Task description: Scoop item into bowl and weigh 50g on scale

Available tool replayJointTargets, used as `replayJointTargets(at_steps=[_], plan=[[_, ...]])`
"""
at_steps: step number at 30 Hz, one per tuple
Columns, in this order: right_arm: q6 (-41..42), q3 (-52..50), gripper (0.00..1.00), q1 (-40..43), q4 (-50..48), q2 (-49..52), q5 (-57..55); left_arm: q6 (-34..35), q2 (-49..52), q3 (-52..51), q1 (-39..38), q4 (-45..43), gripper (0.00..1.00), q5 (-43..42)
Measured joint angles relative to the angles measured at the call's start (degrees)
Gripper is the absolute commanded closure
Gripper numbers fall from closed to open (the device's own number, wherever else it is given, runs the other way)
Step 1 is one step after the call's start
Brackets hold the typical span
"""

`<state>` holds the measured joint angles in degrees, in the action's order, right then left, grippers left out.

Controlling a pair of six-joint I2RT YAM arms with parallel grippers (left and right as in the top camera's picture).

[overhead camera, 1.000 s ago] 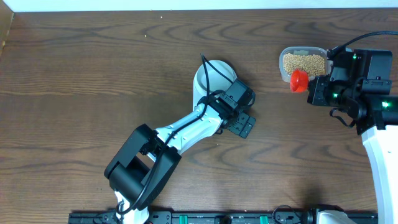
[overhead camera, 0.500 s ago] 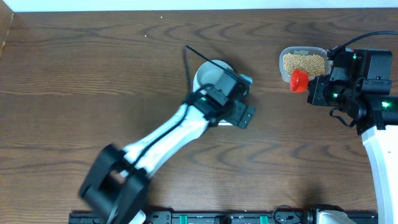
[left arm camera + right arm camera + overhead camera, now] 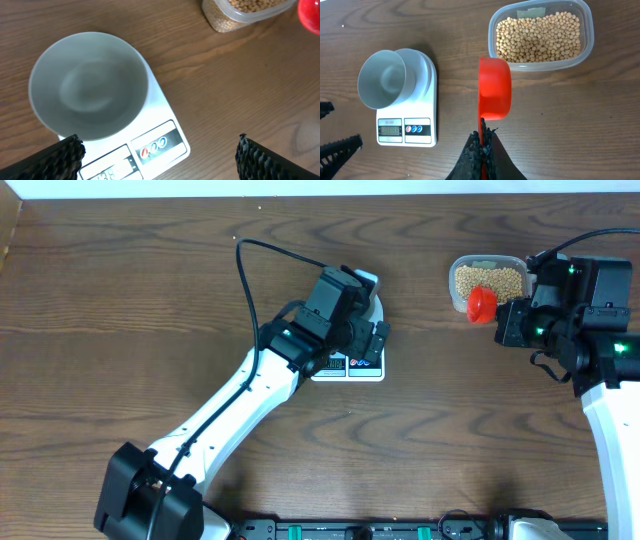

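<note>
The pale bowl (image 3: pixel 89 85) stands empty on the white scale (image 3: pixel 161 131), above its display and red and blue buttons. My left gripper (image 3: pixel 159 142) hovers open over the scale's front, fingers (image 3: pixel 62 156) wide apart, holding nothing. From overhead the left gripper (image 3: pixel 368 345) covers most of the bowl (image 3: pixel 368 285) and scale (image 3: pixel 350 370). My right gripper (image 3: pixel 482 137) is shut on the handle of a red scoop (image 3: pixel 495 90), which hangs just beside the clear tub (image 3: pixel 587 30) of tan beans (image 3: pixel 540 32). No beans show on the scoop.
The tub (image 3: pixel 455 272) sits at the back right of the wooden table, roughly a hand's width right of the scale. The left arm's black cable (image 3: pixel 270 252) loops over the table left of the scale. Bare wood lies between scale (image 3: pixel 427 90) and scoop.
The left arm has stretched out and swung back-left over the scale, uncovering its display end. Its jaws opened a little more. The right arm and scoop have stayed put.
</note>
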<state>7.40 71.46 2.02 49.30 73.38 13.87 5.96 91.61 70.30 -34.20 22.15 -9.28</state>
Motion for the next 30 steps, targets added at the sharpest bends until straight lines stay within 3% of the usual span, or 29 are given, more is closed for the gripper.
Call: replayJointTargets(at_steps=[21,30], plan=[[0.0,0.0,0.99,0.0,-1.6,0.0,0.0,0.0,0.0,0.0,0.4,3.4,0.02,0.3],[0.0,0.0,0.99,0.0,-1.6,0.0,0.0,0.0,0.0,0.0,0.5,7.4,0.01,9.1]])
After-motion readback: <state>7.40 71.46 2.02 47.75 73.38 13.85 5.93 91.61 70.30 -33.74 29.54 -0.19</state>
